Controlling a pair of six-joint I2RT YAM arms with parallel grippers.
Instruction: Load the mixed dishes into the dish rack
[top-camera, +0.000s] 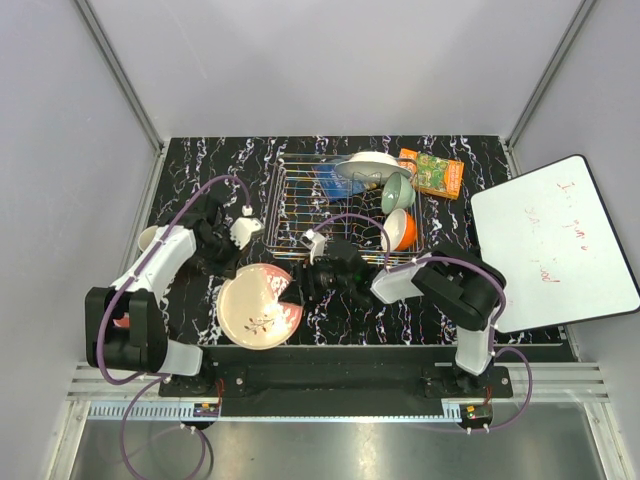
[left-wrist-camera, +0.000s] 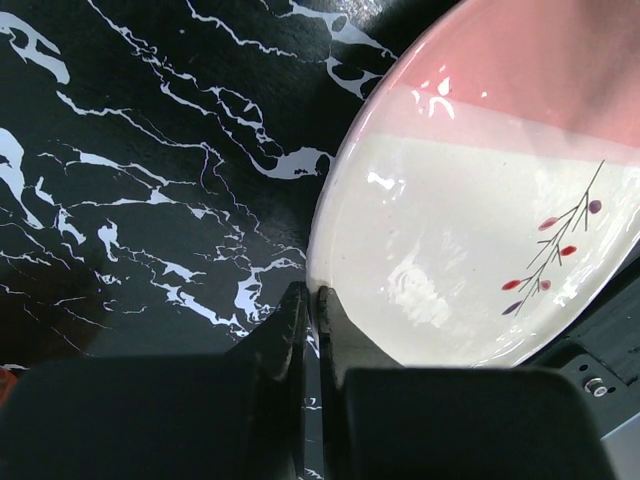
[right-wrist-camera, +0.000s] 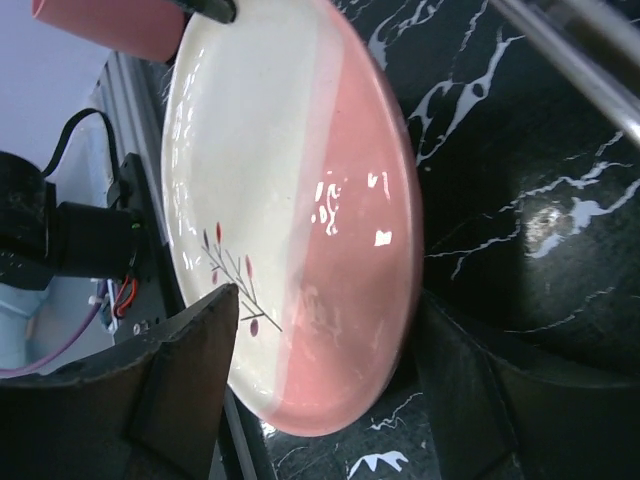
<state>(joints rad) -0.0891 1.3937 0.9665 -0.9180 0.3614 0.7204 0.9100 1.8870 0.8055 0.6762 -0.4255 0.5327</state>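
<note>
**Item in hand: pink-and-cream plate (top-camera: 255, 318), leaf sprig on the cream half.** My left pincer holds it up off the bench (top-camera: 200, 170) near my bases, just short of the dish rack's (top-camera: 285, 200) near side. It is not yet loaded.

**My right pincer (right-wrist-camera: 332, 295).** Its jaws are apart and set either side of the plate's pink rim, one finger over the face and the other beyond the edge. I cannot tell whether the pads are touching the plate.

**My left pincer (left-wrist-camera: 308, 295).** Its jaws are closed and hold the plate by its cream rim on the opposite side.

**Already in the rack.** The white plate (top-camera: 368, 165), pale green bowl (top-camera: 398, 190) and orange-outside bowl (top-camera: 402, 228) are all at its right end.

**Still out.** The small pink cup (top-camera: 148, 237) is at the far left of the bench, beyond my left arm.

**Not for loading.** A blue packet (top-camera: 335, 180) lies in the rack, an orange packet (top-camera: 432, 172) lies beside it, and a white board (top-camera: 550, 245) is off to the right.

**Step.** By my reading, this is the grasp on the big plate.

**Next move calls for.**
- Close my right jaws squarely on the rim, because the glaze looks slick and the plate is wide.
- Then open my left jaws to let go of the plate.
- Carry it over the rack's low side to the open left part, tilting it so it stays clear of the blue packet and the bowls.
</note>
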